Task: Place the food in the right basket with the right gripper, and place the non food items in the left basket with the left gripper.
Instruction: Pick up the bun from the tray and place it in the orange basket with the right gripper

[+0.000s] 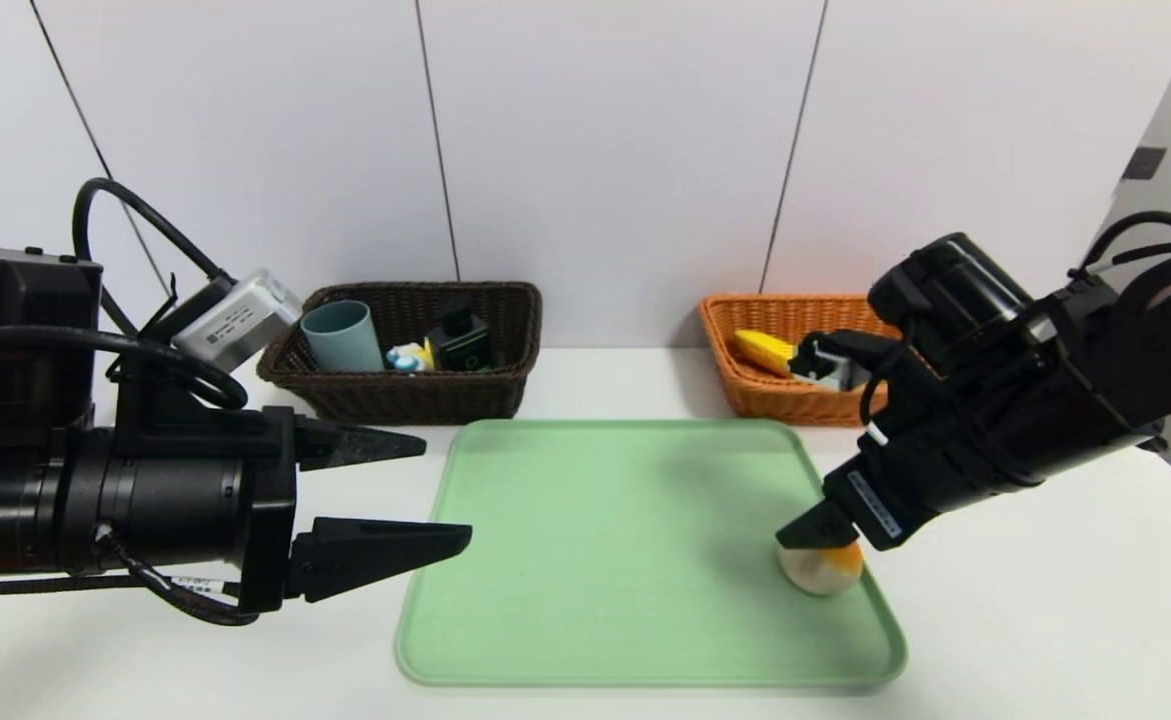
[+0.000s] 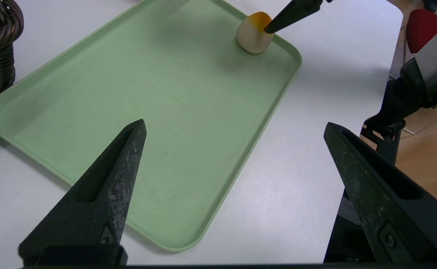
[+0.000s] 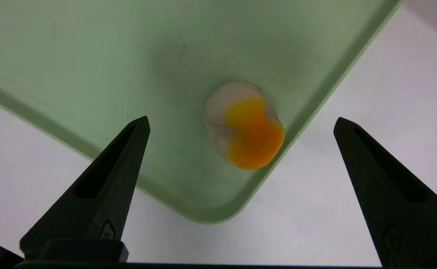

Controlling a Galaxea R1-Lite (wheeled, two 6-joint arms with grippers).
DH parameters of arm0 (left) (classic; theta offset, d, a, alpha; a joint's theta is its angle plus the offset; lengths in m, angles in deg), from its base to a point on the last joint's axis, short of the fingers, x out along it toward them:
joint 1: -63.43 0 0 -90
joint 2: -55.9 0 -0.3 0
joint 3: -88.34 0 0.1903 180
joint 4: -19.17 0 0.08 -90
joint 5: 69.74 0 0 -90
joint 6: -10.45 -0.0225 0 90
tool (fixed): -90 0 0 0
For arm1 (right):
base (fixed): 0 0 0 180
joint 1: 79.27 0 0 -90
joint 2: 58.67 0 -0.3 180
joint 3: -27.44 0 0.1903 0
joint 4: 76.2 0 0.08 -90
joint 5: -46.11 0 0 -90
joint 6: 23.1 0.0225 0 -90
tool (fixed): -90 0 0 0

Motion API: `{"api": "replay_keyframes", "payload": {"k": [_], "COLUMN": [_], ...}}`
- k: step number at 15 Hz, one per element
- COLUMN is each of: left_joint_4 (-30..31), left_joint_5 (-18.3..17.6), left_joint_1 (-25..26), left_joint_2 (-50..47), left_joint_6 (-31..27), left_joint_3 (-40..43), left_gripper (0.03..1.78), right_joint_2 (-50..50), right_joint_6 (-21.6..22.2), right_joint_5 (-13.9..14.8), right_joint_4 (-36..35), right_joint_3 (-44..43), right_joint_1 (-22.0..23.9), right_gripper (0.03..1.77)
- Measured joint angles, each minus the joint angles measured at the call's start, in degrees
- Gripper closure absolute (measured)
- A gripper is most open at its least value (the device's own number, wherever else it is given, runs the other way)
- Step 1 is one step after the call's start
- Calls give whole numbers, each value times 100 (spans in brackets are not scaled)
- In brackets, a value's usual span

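The small pale fruit with an orange top [image 1: 823,572] [image 2: 253,35] [image 3: 244,125] lies in the near right corner of the green tray [image 1: 595,540]. My right gripper [image 1: 817,545] [image 3: 241,119] hangs open just above it, fingers on either side, apart from it. The yellow banana [image 1: 765,350] lies in the orange right basket [image 1: 765,398]. The dark brown left basket [image 1: 415,402] holds the grey-blue cup [image 1: 340,335], the yellow duck toy [image 1: 407,357] and the dark pump bottle [image 1: 463,342]. My left gripper [image 1: 445,488] [image 2: 235,123] is open and empty at the tray's near left edge.
Both baskets stand against the back wall on the white table [image 1: 1025,620]. The tray [image 2: 147,82] holds only the fruit. The left wrist view shows the table's edge with floor [image 2: 427,149] beyond it.
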Motion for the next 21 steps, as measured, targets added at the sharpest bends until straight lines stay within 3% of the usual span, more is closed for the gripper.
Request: {"api": "replay_keyframes", "payload": {"k": [5, 9, 12, 14, 21], "left_joint_4": [-5, -9, -9, -5, 0], "left_joint_5": [6, 11, 11, 11, 30], "left_joint_1": [0, 0, 0, 0, 5], "left_joint_2": [-30, -52, -55, -60, -116], "left_joint_6": [-2, -13, -9, -11, -11], "left_joint_3": [2, 16, 33, 35, 88], "left_gripper": [12, 12, 12, 12, 12], "right_joint_2": [-276, -378, -391, -391, -219], "right_joint_6": [-137, -116, -101, -104, -73], "right_joint_5": [26, 12, 15, 6, 4], "right_joint_4": [-2, -10, -10, -11, -176], "right_joint_3": [155, 194, 232, 240, 74], "right_joint_1": [-46, -11, 17, 30, 37], "right_gripper": [10, 75, 105, 171, 175]}}
